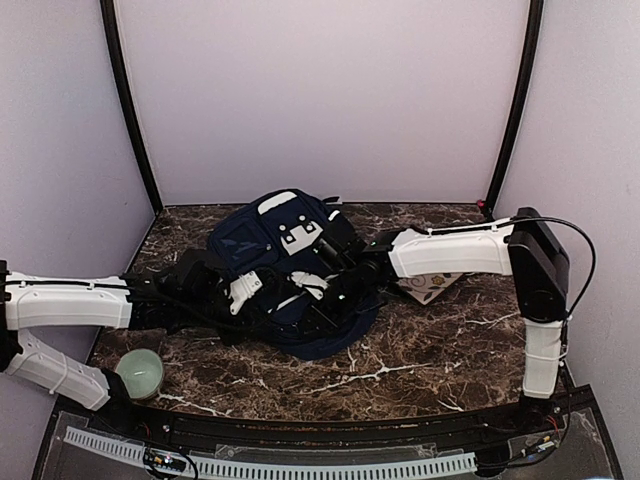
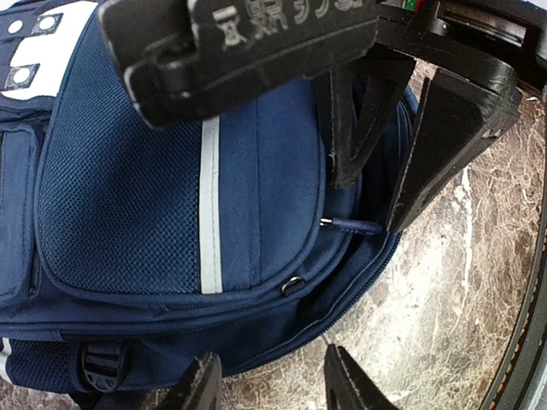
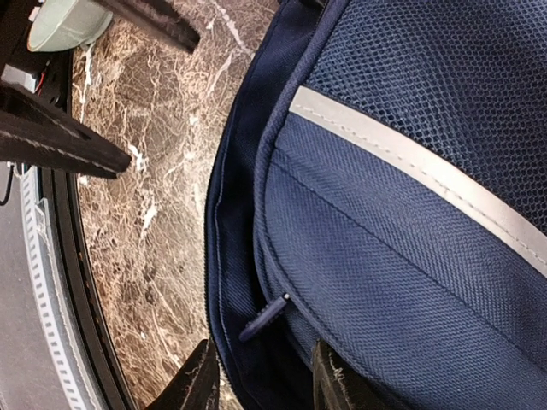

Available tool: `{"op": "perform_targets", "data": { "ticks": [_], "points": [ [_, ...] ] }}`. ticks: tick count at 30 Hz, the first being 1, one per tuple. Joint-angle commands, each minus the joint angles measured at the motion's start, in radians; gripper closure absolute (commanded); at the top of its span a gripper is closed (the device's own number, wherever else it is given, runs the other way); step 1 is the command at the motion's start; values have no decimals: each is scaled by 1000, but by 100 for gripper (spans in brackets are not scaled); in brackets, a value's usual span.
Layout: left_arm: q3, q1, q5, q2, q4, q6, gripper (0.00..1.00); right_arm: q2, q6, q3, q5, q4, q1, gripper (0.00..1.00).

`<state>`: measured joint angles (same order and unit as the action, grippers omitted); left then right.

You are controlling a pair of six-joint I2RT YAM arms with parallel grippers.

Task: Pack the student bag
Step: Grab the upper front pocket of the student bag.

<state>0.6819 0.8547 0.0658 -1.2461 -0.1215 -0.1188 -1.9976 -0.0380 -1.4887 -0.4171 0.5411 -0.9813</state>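
Observation:
The student bag, navy with grey-white stripes, lies flat in the middle of the marble table. Both grippers meet at its near edge. My left gripper is open, one finger over the bag's rim seam and the other over bare marble. My right gripper is also open, straddling the bag's edge flap. A navy zipper pull lies just ahead of its fingertips. That same pull shows in the left wrist view below the right gripper's black fingers. Neither gripper holds anything.
A pale green cup stands near the front left, beside the left arm. A white patterned item lies under the right arm's forearm. A black rail runs along the table's near edge. Walls close in the sides and back.

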Motion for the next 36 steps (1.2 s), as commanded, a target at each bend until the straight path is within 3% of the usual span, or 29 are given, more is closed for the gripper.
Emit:
{"op": "perform_targets", "data": {
  "ticks": [1, 16, 23, 36],
  "points": [
    [-31, -6, 33, 28, 54, 35, 56, -11, 46, -29, 27, -5, -16, 62],
    [-67, -6, 46, 25, 96, 59, 58, -98, 275, -93, 157, 25, -58, 59],
    [-90, -6, 52, 52, 116, 69, 58, -105, 326, -72, 260, 17, -55, 71],
    [-95, -6, 78, 51, 128, 65, 58, -71, 368, -42, 92, -34, 10, 71]
  ]
}}
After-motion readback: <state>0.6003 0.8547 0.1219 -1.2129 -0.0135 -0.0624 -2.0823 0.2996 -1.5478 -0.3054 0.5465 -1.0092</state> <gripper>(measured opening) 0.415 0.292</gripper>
